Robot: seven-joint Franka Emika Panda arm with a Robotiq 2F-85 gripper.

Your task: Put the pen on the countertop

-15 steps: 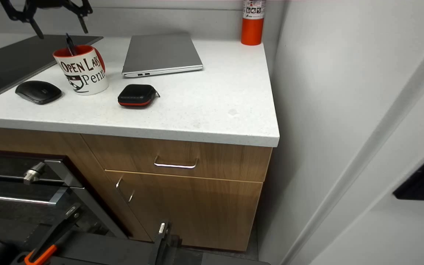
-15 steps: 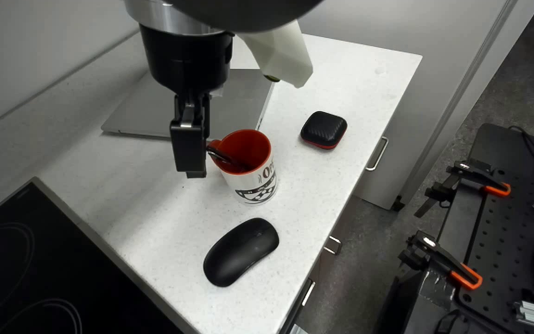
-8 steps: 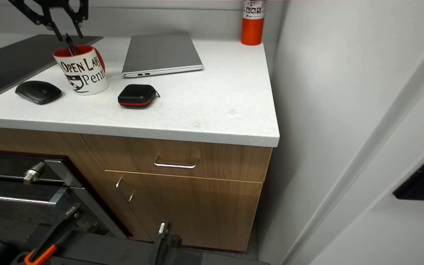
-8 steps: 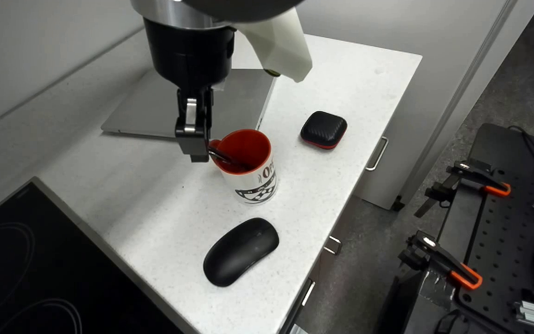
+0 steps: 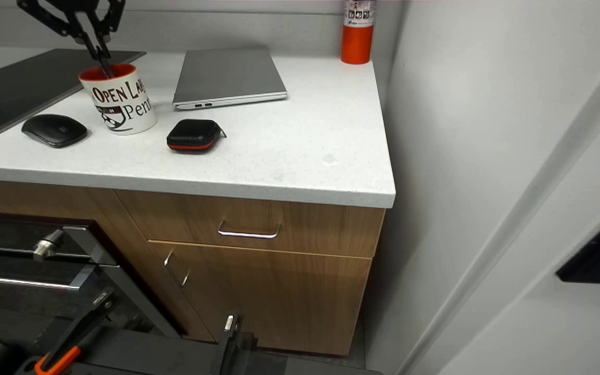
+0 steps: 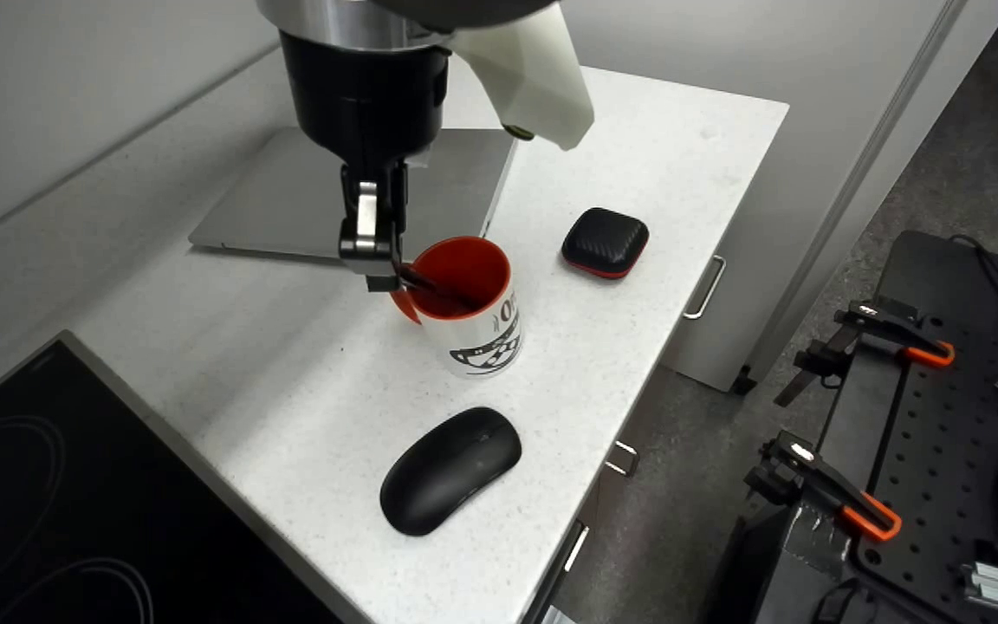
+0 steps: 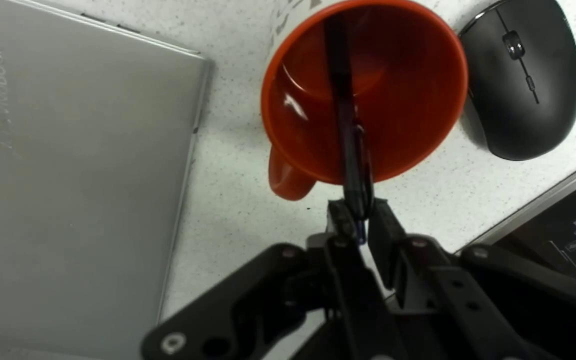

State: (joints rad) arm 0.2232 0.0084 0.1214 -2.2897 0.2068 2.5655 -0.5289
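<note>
The glossy, red-lined mug (image 5: pixel 122 107) has turned slightly, the gripper (image 7: pixel 361 215) pinching the slim, straight pen (image 7: pixel 349 135).

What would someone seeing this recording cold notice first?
Probably the red-lined mug, standing on the white countertop between laptop and mouse in the wrist view. Next, the dark pen slanting out of it, its upper end clasped by the pincer. In an exterior view, the orange-red cylinder at the countertop's back corner also stands out.
</note>
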